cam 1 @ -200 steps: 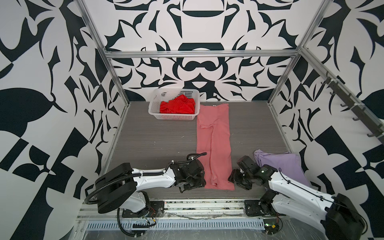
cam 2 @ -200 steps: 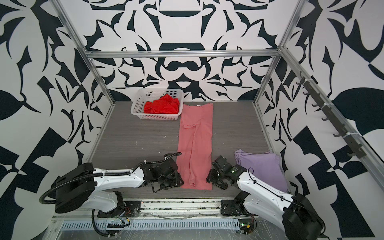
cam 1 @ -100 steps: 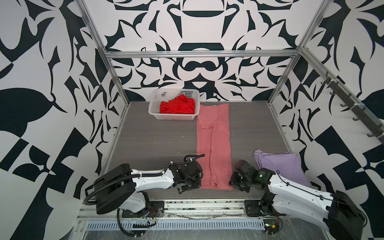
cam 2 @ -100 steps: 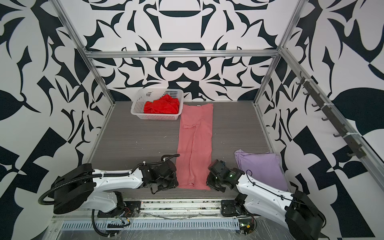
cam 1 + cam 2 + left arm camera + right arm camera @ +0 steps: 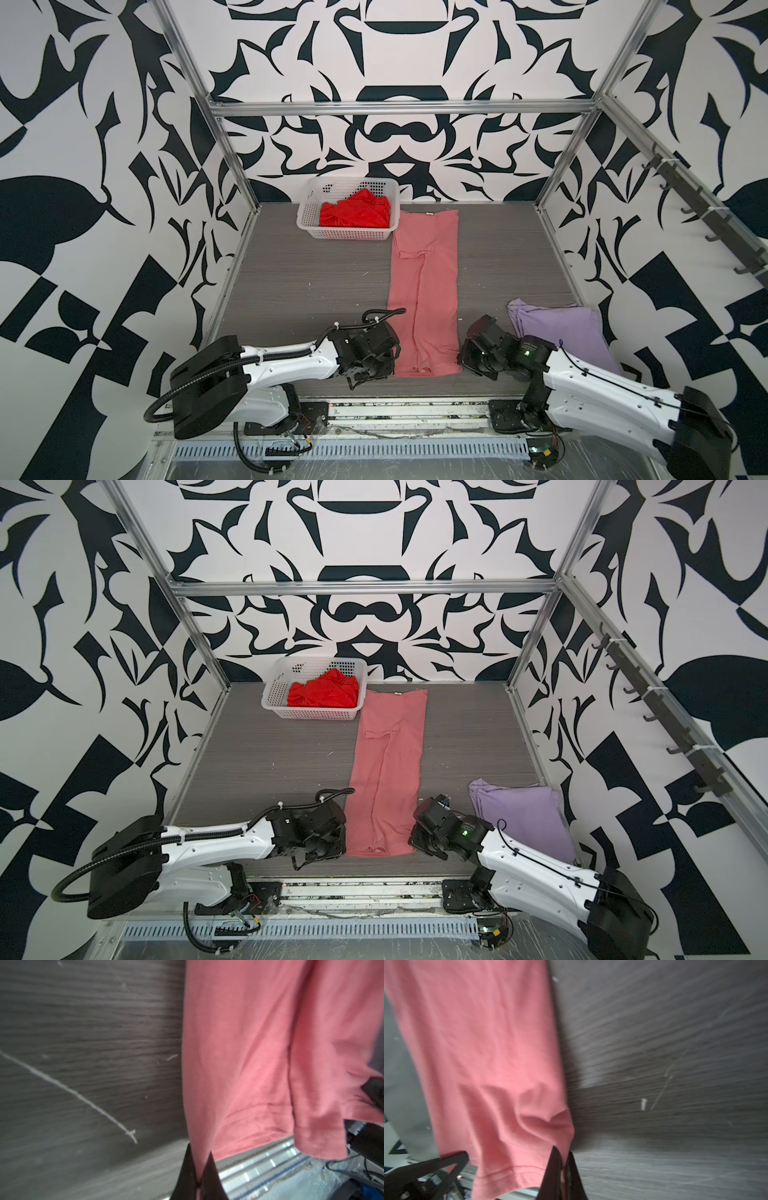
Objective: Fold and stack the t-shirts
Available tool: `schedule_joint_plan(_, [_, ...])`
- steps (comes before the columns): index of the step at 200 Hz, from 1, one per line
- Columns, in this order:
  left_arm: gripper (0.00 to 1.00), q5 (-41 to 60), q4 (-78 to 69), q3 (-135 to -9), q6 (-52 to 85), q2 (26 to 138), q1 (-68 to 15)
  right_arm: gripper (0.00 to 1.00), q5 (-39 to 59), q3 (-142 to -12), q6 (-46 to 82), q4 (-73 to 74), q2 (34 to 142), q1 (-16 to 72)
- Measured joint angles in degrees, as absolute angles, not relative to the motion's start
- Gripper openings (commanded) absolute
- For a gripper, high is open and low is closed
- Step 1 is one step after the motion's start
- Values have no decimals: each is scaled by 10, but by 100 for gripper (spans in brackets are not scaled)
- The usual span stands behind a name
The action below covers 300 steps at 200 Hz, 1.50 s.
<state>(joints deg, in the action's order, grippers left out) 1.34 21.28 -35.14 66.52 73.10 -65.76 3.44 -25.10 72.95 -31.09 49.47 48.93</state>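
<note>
Left gripper (image 5: 200, 1153), right gripper (image 5: 562, 1152): formerly wide, now tight on salmon-pink shirt (image 5: 424, 291) hem.

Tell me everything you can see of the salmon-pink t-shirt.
The salmon-pink t-shirt is soft, matte knit fabric, folded lengthwise into a long narrow strip, one sleeve tucked across near its far end. It lies flat on the grey table, running away from the robot, with a small white label at the far end, which lies beside the white basket. Its stitched hem is nearest the robot; the left tool and right tool are each shut on one hem corner.
</note>
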Motion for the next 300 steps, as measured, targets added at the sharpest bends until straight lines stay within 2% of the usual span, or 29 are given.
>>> schedule_joint_plan(37, [0, 13, 263, -441, 620, 720, -633, 0, 2, -313, 717, -317, 504, 489])
schedule_joint_plan(93, [0, 50, 270, -533, 548, 770, -492, 0, -63, -408, 667, -296, 566, 459])
schedule_joint_plan(131, [0, 89, 277, -618, 494, 859, -419, 0, -34, -440, 615, -256, 639, 354])
schedule_joint_plan(169, [0, 132, 277, -724, 451, 956, -372, 0, -4, -498, 565, -236, 722, 288])
schedule_joint_plan(234, [0, 217, 287, -885, 411, 1131, -298, 0, 45, -555, 536, -187, 874, 213])
schedule_joint_plan(278, [0, 271, 288, -952, 408, 1200, -263, 0, 67, -623, 525, -178, 969, 190])
schedule_joint_plan(293, [8, 281, 292, -971, 408, 1214, -258, 0, 69, -643, 524, -176, 983, 187])
schedule_joint_plan(300, [19, 284, 293, -980, 406, 1218, -256, 0, 71, -649, 523, -174, 986, 184])
